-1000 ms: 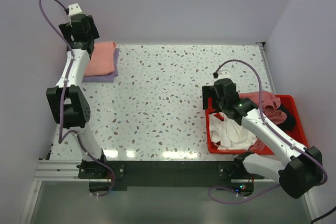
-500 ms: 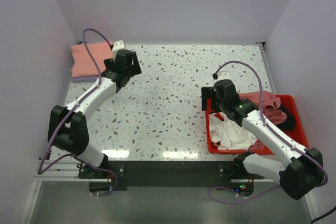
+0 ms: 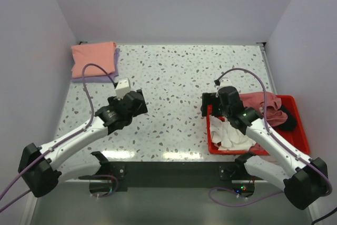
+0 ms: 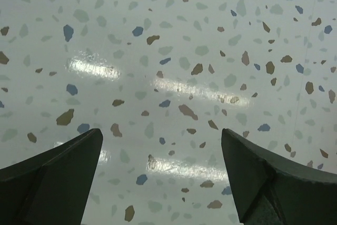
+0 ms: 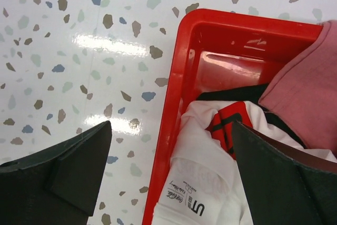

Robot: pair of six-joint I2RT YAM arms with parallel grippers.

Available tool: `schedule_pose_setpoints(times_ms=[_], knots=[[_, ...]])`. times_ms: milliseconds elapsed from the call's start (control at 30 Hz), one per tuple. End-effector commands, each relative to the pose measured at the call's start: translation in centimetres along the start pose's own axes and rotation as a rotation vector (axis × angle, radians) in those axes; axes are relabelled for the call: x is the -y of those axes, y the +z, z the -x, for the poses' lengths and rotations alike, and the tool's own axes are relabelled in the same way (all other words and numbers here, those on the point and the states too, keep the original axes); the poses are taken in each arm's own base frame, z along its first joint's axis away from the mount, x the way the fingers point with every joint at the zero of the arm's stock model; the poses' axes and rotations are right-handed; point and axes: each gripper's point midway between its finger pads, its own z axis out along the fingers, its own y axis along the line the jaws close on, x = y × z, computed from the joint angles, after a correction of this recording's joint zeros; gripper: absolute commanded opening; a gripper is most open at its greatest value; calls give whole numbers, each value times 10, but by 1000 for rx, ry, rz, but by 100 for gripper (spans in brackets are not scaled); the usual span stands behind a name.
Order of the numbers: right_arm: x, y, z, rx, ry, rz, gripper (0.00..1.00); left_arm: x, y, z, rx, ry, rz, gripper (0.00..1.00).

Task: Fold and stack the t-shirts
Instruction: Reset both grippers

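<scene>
A folded salmon-pink t-shirt [image 3: 93, 59] lies on a folded lavender t-shirt [image 3: 108, 77] at the table's far left corner. A red bin [image 3: 210, 130] at the right holds a white t-shirt [image 3: 229, 135], a dusty pink one [image 3: 261, 101] and a black one [image 3: 288, 121]. My right gripper [image 3: 210, 105] is open and empty over the bin's left rim [image 5: 167, 125]; the white t-shirt [image 5: 205, 167] with a red print lies under it, the dusty pink one [image 5: 308, 88] beside it. My left gripper [image 3: 138, 104] is open and empty over bare table [image 4: 163, 93].
The speckled table [image 3: 179, 77] is walled at the back and on both sides. The bin stands near the right front edge. A black rail [image 3: 168, 169] runs along the near edge.
My left arm has swung from the folded stack at the far left corner down to the table's left middle. My right gripper has stayed over the bin's left rim.
</scene>
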Motion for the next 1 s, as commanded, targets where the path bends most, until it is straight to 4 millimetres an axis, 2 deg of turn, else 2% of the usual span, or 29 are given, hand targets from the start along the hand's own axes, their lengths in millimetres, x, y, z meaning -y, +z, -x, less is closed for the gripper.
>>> schedule_pose_setpoints(times_ms=[0, 133, 233, 367, 433, 967], knots=[[-14, -6, 11, 69, 48, 81, 99, -34, -21, -12, 15, -91, 71, 100], [-20, -11, 7, 98, 65, 138, 99, -51, -42, -12, 28, -141, 36, 100], [-23, -13, 4, 109, 74, 164, 99, -60, -49, -15, 37, -179, 15, 100], [-22, -18, 4, 121, 101, 166, 99, -57, -52, -10, 72, -207, -41, 100], [-24, -19, 4, 131, 110, 179, 99, -61, -51, -6, 103, -223, -29, 100], [-35, -24, 9, 160, 139, 245, 99, -69, -52, -7, 118, -256, -2, 100]])
